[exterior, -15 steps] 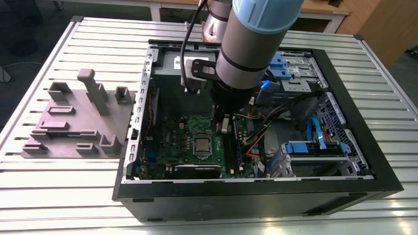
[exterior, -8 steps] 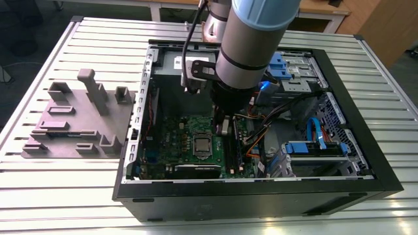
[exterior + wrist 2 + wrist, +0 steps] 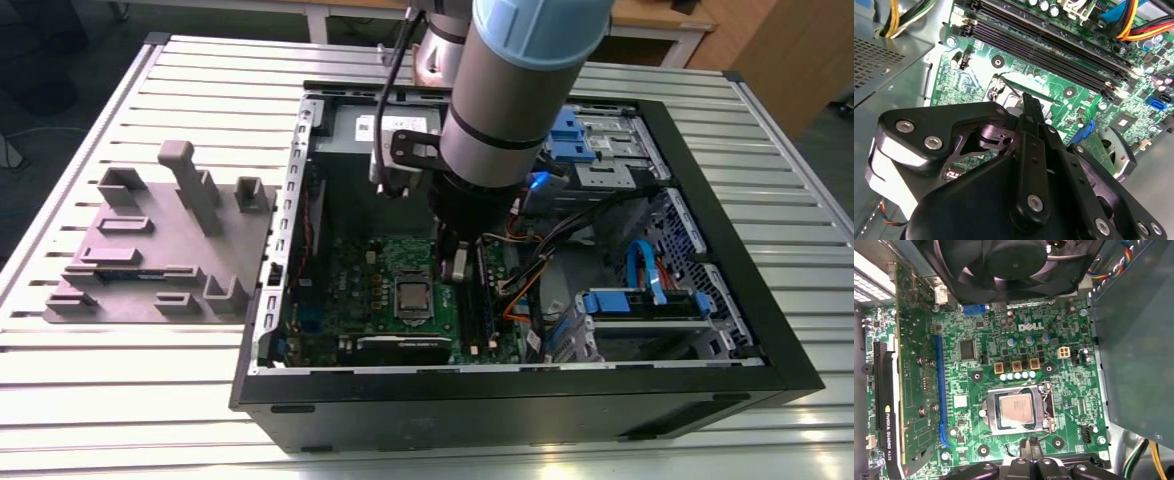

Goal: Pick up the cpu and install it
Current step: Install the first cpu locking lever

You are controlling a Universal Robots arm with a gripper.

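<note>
Judging by the layout, late in the install, with pick-up and placing seemingly done. Find the cpu [image 3: 1015,411] lying flat inside the socket frame [image 3: 1049,412] on the board [image 3: 1069,380], silver top up, framed on all sides, free of any grasp. Find the gripper [image 3: 1031,446] just beside that frame, on the side toward the memory slots [image 3: 1054,47], hanging low over the board and apparently not touching the cpu. Reads as jaws closed together with nothing between them, going by the narrow paired tips in the first wrist view. In the exterior view, see the arm [image 3: 514,90] reaching down into the open case [image 3: 534,385], near the middle of the board. Cannot tell whether the lever [image 3: 1047,392] is fully latched, nor whether the cpu is seated square in its corners. Calls for care in any further move: little room between socket frame, memory slots and fan [image 3: 1004,270], so a straight, slow path and no sideways drag across the frame. Should pressing or latching be needed, calls for even contact on the metal frame rather than the cpu top, and a check of the seating first.
</note>
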